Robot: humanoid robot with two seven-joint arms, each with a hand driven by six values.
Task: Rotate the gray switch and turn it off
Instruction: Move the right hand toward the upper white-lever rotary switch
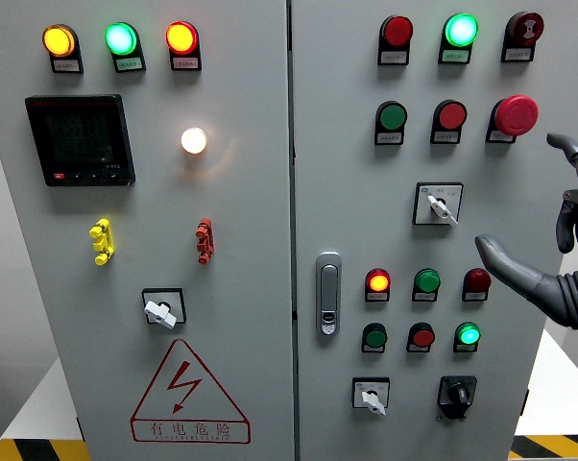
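Gray switch (439, 206) untouched, labels unreadable, right robot hand (558, 254) mostly closed nearby

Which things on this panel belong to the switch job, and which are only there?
Belong to the job:
gray rotary switch, nearest the hand
right hand, mostly closed, beside the panel

Only there:
red mushroom button
black rotary switch
door handle
black display
warning triangle

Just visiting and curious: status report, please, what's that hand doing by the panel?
Right hand mostly closed at panel's right edge, index finger extended, touching nothing. Left hand out of view. Gray switch untouched, handle pointing down-right. Nothing between hand and switch.
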